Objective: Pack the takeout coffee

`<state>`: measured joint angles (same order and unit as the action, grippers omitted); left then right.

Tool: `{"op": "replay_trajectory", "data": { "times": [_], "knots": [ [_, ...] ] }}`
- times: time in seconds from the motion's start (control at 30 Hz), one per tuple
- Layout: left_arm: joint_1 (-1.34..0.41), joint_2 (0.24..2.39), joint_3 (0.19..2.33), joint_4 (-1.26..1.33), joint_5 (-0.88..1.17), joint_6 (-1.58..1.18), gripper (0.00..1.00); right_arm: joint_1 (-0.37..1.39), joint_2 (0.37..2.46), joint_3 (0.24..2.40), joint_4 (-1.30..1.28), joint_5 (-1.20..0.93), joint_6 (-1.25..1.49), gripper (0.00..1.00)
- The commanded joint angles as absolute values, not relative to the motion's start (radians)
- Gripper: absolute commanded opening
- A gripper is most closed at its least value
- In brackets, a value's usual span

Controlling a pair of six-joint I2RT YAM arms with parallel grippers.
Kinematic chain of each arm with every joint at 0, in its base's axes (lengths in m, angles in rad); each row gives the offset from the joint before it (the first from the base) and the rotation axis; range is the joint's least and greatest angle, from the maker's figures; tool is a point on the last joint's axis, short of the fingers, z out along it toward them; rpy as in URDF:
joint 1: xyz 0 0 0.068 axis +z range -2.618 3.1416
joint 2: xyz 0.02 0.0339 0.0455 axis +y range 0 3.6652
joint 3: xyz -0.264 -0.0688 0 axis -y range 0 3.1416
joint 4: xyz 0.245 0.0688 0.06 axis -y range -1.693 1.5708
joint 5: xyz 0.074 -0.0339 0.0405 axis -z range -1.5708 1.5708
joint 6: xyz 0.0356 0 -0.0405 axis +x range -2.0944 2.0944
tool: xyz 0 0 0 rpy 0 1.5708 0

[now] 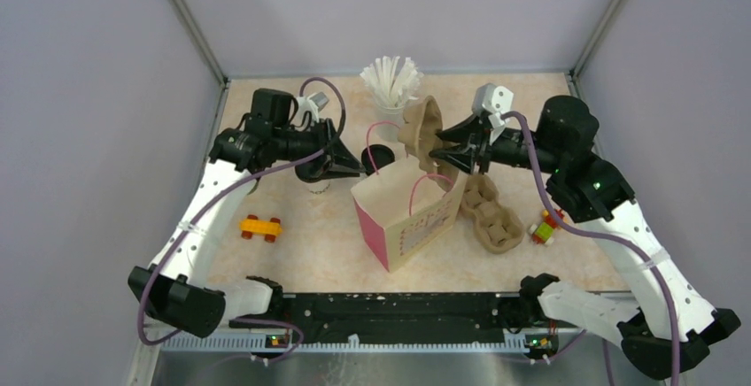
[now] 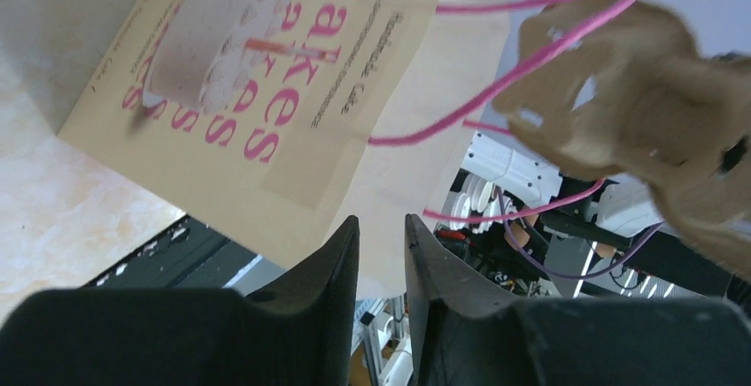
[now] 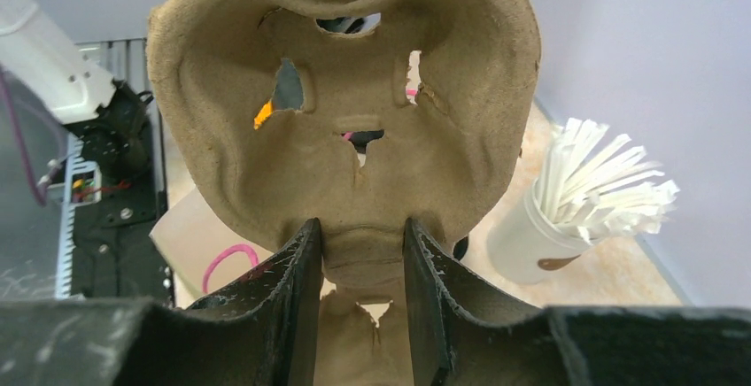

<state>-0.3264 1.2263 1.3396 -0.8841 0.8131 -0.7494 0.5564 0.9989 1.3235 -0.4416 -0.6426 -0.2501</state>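
The takeout coffee (image 1: 379, 156) shows as a black lid on the table, just behind the paper bag's left corner. The cream paper bag (image 1: 412, 213) with pink handles stands open mid-table. My left gripper (image 1: 354, 169) is at the bag's upper left rim. In the left wrist view its jaws (image 2: 382, 220) are nearly together, with the bag's (image 2: 266, 76) paper edge in the narrow gap. Whether they pinch it does not show. My right gripper (image 1: 438, 149) is shut on a brown pulp cup carrier (image 1: 421, 125), held upright over the bag's mouth. The carrier (image 3: 345, 94) fills the right wrist view above the fingers (image 3: 363, 222).
A white cup of straws (image 1: 390, 81) stands at the back. A second pulp carrier (image 1: 491, 213) lies right of the bag. An orange toy brick (image 1: 259, 227) lies front left and a small coloured toy (image 1: 544, 228) front right. A pale cup (image 1: 317, 182) sits under my left wrist.
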Motion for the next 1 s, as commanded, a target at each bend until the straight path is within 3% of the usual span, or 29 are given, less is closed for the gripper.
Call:
{"op": "replay_trajectory", "data": {
  "times": [0.0, 0.23, 0.37, 0.6, 0.83, 0.97],
  "knots": [
    [-0.328, 1.293, 1.467, -0.879, 0.791, -0.698, 0.31, 0.592, 0.965, 1.307, -0.440, -0.685, -0.223, 0.20],
    [-0.328, 1.363, 1.697, -1.154, 0.616, -0.541, 0.49, 0.627, 1.005, 1.336, -0.498, -0.734, -0.238, 0.20],
    [-0.328, 1.292, 1.596, -1.199, 0.680, -0.534, 0.51, 0.670, 1.019, 1.337, -0.529, -0.737, -0.258, 0.20],
    [-0.345, 1.152, 1.364, -0.965, 0.875, -0.799, 0.54, 0.686, 1.019, 1.317, -0.547, -0.713, -0.320, 0.20],
    [-0.428, 1.219, 1.390, -1.046, 0.793, -0.792, 0.57, 0.686, 1.025, 1.308, -0.520, -0.689, -0.343, 0.20],
    [-0.441, 1.272, 1.424, -1.099, 0.723, -0.763, 0.49, 0.686, 1.009, 1.287, -0.490, -0.684, -0.340, 0.20]
  ]
}}
